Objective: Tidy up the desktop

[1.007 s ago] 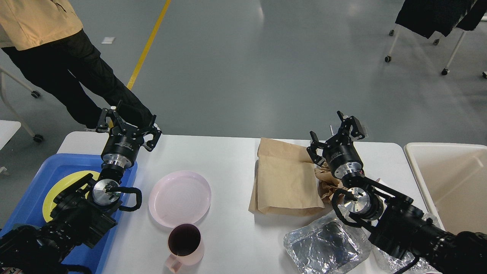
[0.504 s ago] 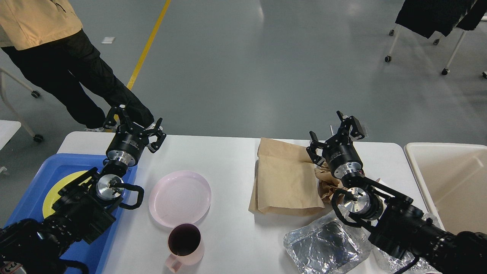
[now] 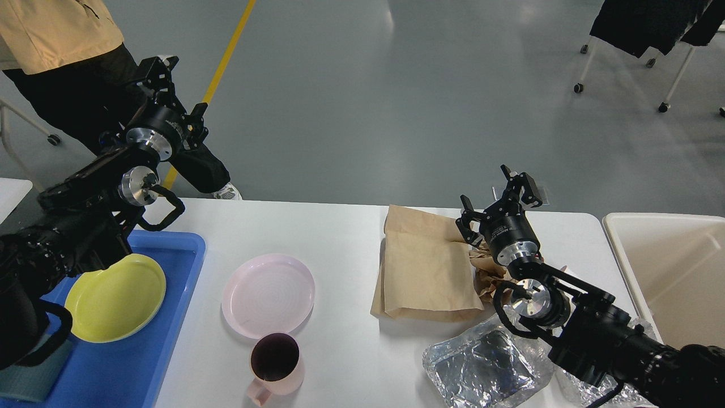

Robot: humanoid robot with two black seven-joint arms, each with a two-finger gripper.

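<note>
desktop far edge bare at left, pink plate mid-left

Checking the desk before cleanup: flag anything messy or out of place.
Crumpled brown paper lies beside the flat paper bag, and a wrinkled foil tray sits at the desktop's near edge: litter among clean dishes.

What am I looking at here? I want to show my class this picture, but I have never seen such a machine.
This is the view from a humanoid robot's own head, looking down at its two black arms. Each arm ends in a two-finger gripper: the left gripper is raised and open, the right gripper is open above the table's far edge. Neither holds anything. On the white desktop lie a pink plate, a pink mug, a brown paper bag and a foil tray. A yellow plate sits in a blue tray; a cream bin stands at the right.
</note>
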